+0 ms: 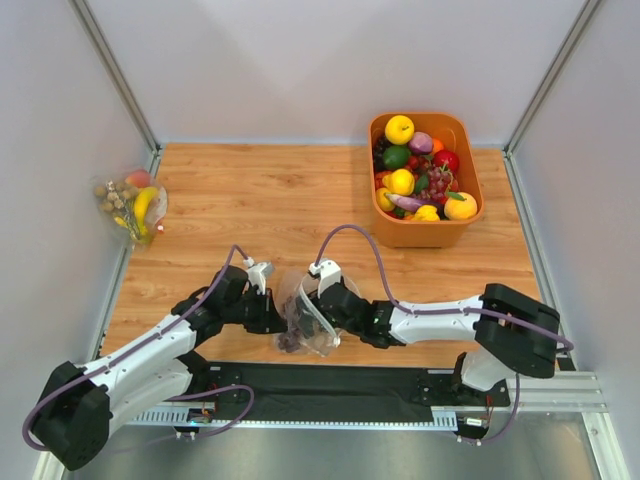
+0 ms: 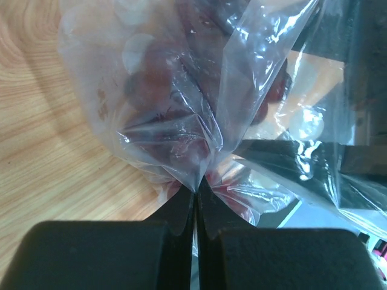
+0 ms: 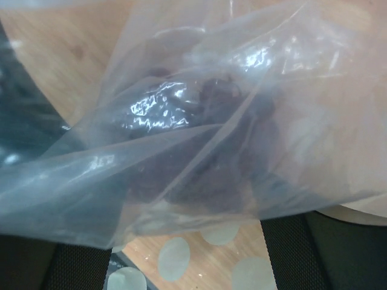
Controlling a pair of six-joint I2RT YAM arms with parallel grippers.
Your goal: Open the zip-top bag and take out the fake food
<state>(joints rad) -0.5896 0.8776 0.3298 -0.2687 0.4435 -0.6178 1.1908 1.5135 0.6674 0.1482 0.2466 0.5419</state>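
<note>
The zip-top bag (image 1: 305, 322), clear with pale round spots, hangs between my two grippers above the table's near edge. A bunch of dark purple grapes (image 2: 160, 78) shows through it, and also in the right wrist view (image 3: 205, 151). My left gripper (image 1: 278, 318) is shut, pinching a fold of the bag's plastic (image 2: 196, 188). My right gripper (image 1: 330, 312) is at the bag's other side. Its fingers (image 3: 293, 254) stand wide apart, with spotted film draped across the gap (image 3: 181, 241). I cannot see the round orange-yellow fruit or the small yellow fruit in the bag.
An orange bin (image 1: 432, 236) full of mixed plastic fruit stands at the back right. A second clear bag (image 1: 135, 205) with banana, peach and nuts lies at the table's left edge by the wall. White walls enclose the wooden table (image 1: 270, 200).
</note>
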